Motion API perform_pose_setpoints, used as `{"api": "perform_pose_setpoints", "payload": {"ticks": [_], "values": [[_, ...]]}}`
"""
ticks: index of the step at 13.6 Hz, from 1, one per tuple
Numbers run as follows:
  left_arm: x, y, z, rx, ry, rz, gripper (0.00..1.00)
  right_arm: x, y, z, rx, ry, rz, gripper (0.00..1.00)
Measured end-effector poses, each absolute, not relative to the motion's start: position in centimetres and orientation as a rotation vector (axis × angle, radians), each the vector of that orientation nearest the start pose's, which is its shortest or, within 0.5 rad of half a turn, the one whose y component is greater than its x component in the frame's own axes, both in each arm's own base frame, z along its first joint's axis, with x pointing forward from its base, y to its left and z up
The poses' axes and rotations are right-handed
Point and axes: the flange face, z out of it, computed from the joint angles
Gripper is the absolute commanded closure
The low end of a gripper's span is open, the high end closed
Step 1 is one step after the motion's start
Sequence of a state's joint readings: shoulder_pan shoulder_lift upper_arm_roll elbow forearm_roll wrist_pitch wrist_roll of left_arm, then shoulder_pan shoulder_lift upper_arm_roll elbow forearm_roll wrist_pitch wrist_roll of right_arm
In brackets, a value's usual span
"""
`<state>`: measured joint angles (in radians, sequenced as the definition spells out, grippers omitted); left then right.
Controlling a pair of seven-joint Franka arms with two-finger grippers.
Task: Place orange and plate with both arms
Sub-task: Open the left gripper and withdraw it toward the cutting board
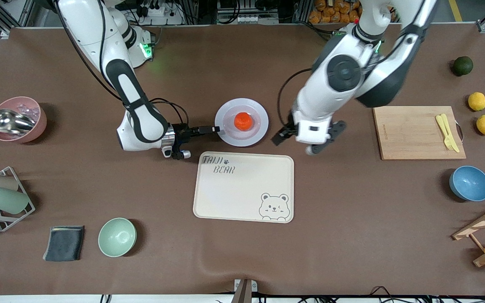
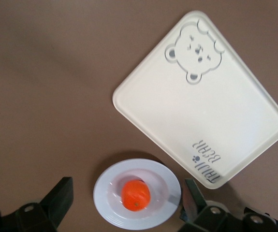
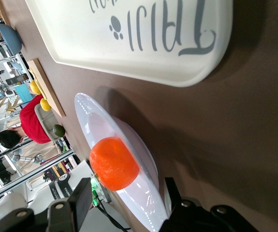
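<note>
The lavender-white plate (image 1: 241,122) rests on the brown table, farther from the front camera than the cream bear tray. The orange (image 1: 243,121) lies in its middle, and both show in the left wrist view too, plate (image 2: 109,203) and orange (image 2: 136,195). My right gripper (image 1: 217,130) is low at the plate's rim toward the right arm's end. It is open, with the rim (image 3: 151,212) between its fingers (image 3: 80,200), beside the orange (image 3: 113,163). My left gripper (image 1: 308,136) hangs open and empty over the table beside the plate, toward the left arm's end.
The bear tray (image 1: 243,187) lies just in front of the plate. A wooden cutting board (image 1: 417,132) with yellow cutlery, two lemons (image 1: 481,113), a dark green fruit (image 1: 462,65) and a blue bowl (image 1: 470,183) sit toward the left arm's end. A pink bowl (image 1: 19,120), cup rack (image 1: 0,200) and green bowl (image 1: 117,237) sit toward the right arm's end.
</note>
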<state>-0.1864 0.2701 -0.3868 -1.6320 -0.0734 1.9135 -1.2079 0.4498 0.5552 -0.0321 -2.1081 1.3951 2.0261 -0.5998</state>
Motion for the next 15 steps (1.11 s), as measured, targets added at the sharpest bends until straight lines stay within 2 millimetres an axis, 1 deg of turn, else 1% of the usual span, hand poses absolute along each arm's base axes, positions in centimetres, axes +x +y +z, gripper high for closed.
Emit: {"api": "perform_pose_setpoints", "payload": {"ticks": [2, 4, 5, 7, 8, 9, 12, 15], "values": [[55.9, -28.4, 50.6, -3.122, -0.991, 0.121, 0.0, 46.6, 26.9, 13.7, -2.106, 0.086, 0.476, 0.33], [56.4, -24.0, 53.1, -3.142, -0.886, 0.089, 0.0, 46.5, 27.2, 13.6, -2.117, 0.081, 0.473, 0.34], [56.4, -22.1, 54.2, -3.152, -0.839, 0.07, 0.0, 46.3, 27.4, 13.6, -2.122, 0.078, 0.473, 0.35], [56.4, -18.7, 56.2, -3.167, -0.758, 0.03, 0.0, 46.0, 27.7, 13.4, -2.126, 0.071, 0.478, 0.46], [56.4, -17.2, 57.1, -3.171, -0.731, 0.008, 0.0, 45.9, 27.8, 13.4, -2.127, 0.07, 0.48, 0.47], [56.2, -15.8, 58.0, -3.172, -0.709, -0.007, 0.0, 45.9, 27.8, 13.3, -2.129, 0.069, 0.479, 0.52], [55.6, -11.6, 60.1, -3.172, -0.605, -0.017, 0.0, 45.9, 27.7, 13.3, -2.133, 0.069, 0.476, 0.54], [55.0, -6.4, 61.8, -3.175, -0.485, 0.017, 0.0, 45.7, 27.7, 13.0, -2.135, 0.07, 0.481, 0.54]]}}
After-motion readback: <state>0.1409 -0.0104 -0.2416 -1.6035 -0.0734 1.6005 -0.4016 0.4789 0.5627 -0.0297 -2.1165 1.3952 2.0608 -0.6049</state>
